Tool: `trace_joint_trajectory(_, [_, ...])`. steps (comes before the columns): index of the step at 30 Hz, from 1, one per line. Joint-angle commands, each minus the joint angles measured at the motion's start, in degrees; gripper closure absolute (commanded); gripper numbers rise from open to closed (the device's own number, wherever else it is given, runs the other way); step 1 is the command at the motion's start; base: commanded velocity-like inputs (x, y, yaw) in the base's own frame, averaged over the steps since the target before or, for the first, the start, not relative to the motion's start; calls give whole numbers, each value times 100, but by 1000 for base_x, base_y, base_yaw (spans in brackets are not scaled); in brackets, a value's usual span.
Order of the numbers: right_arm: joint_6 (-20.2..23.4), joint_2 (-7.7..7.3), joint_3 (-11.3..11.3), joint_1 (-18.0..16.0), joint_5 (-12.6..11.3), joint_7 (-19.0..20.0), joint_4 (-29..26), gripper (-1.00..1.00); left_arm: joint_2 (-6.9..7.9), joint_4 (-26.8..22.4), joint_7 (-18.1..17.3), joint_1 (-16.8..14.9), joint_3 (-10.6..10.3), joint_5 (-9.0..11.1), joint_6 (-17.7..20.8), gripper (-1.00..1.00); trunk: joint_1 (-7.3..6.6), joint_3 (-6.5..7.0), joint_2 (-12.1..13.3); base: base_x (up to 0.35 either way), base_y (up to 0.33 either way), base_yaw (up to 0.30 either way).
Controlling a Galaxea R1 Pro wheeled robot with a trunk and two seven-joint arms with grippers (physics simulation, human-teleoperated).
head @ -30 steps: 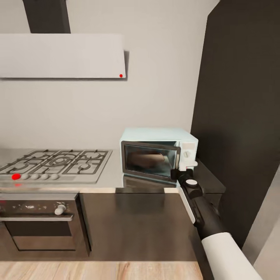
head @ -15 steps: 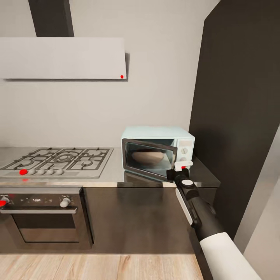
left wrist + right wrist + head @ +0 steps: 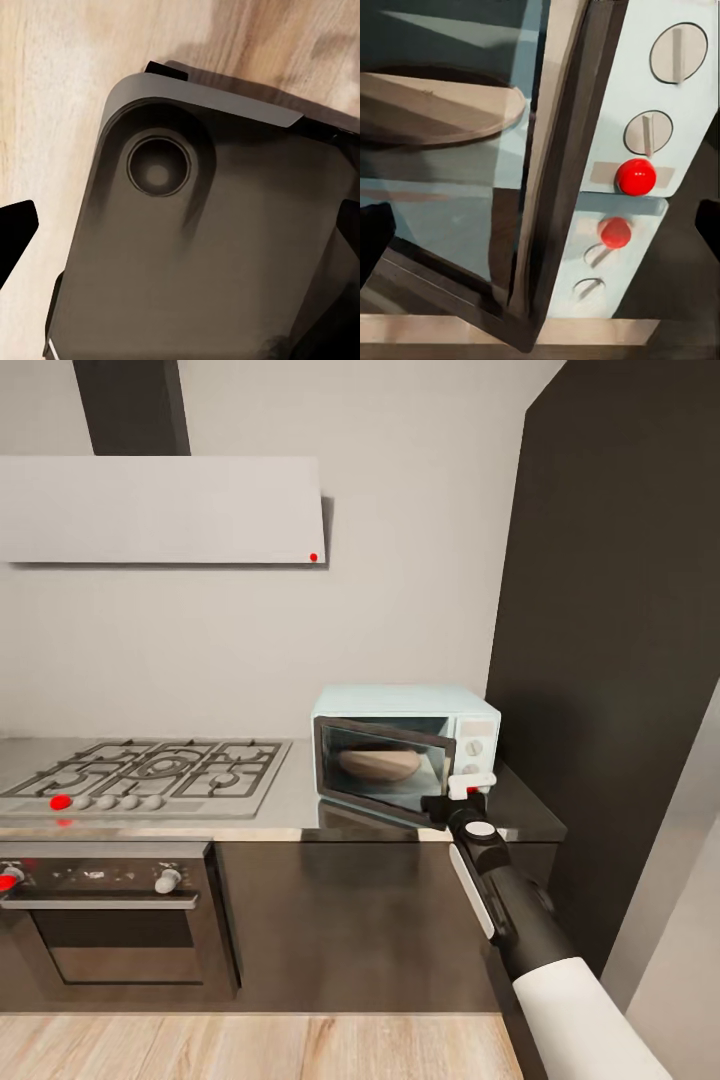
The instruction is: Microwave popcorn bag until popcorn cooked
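At the lower right of the head view, the right arm is seen reaching up from its white forearm through a black wrist to the right gripper [image 3: 452, 797], which is held just in front of the microwave [image 3: 405, 750], at the free edge of its door beside the control panel. Whether its fingers are spread or closed cannot be told from the head view; in the right wrist view only dark finger tips are seen at the two side edges of the frame, so a wide stance is suggested and nothing is held between them. The microwave door [image 3: 556, 172] is seen ajar in that view, its dark frame standing away from the pale panel, where two white knobs [image 3: 678, 52] and a red round light [image 3: 635, 177] are shown. Through the glass, a round, dish-like thing [image 3: 378, 764] is seen inside the microwave as a squat tan shape. The microwave is set on the countertop [image 3: 300, 800] at the centre right of the frame, against the pale wall. The gas hob [image 3: 150, 770] is placed further left, with the oven [image 3: 110, 920] below it. In the left wrist view, the left gripper [image 3: 180, 255] is pointed down over the wood floor [image 3: 52, 97], and the state of its fingers cannot be told.
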Motion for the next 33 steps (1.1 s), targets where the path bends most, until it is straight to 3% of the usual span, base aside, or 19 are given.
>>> trace_joint_trajectory(1, [56, -3, 10, -4, 47, -13, -9, -100, -1, -2, 1, -1, 1, 25, -13, -100, 0, -6, -3, 0, 0, 0])
trace_joint_trajectory(3, [77, -8, 9, -4, 111, 0, -22, -100, -1, -2, 1, -1, -2, 25, -13, -100, 0, -6, -3, 0, 0, 0])
trace_joint_trajectory(4, [89, -16, 8, -4, 286, 6, -62, -100, -2, -2, 1, -1, -5, 25, -13, -100, 0, -6, -3, 0, 0, 0])
trace_joint_trajectory(6, [110, -62, 14, 67, 248, 24, -205, -100, -5, -2, 1, -1, -18, 24, -13, -100, 0, -6, -3, 0, 0, 0])
trace_joint_trajectory(11, [277, -177, 9, 725, 287, 150, -766, -100, -3, -2, 1, -1, -25, 24, -13, -100, 0, -6, -3, 0, 0, 0])
trace_joint_trajectory(15, [297, -710, -6, 856, 148, 552, -793, -100, -1, -2, 1, -1, -10, 25, -13, -100, 0, -6, -3, 0, 0, 0])
trace_joint_trajectory(16, [296, -765, -26, 860, 105, 670, -774, -100, -1, -2, 1, -1, -9, 25, -13, -100, 0, -6, -3, 0, 0, 0])
trace_joint_trajectory(18, [263, -924, -214, 864, 32, 852, -673, -100, -1, -2, 1, -1, -8, 25, -13, -100, 0, -6, -3, 0, 0, 0])
trace_joint_trajectory(20, [239, -1024, -594, 860, 9, 917, -575, -100, -1, -2, 1, -1, -8, 25, -13, -100, 0, -6, -3, 0, 0, 0])
trace_joint_trajectory(22, [223, -1038, -841, 858, 16, 914, -569, -100, -1, -2, 1, -1, -8, 25, -13, -100, 0, -6, -3, 0, 0, 0])
trace_joint_trajectory(24, [217, -1026, -944, 860, 18, 885, -572, -100, -2, -2, 1, -1, -8, 25, -13, -100, 0, -6, -3, 0, 0, 0])
trace_joint_trajectory(33, [163, -998, -1111, 860, 0, 862, -476, -100, -2, -2, -13, -1, -52, -9, -8, -100, 0, -6, -3, 76, 0, 0])
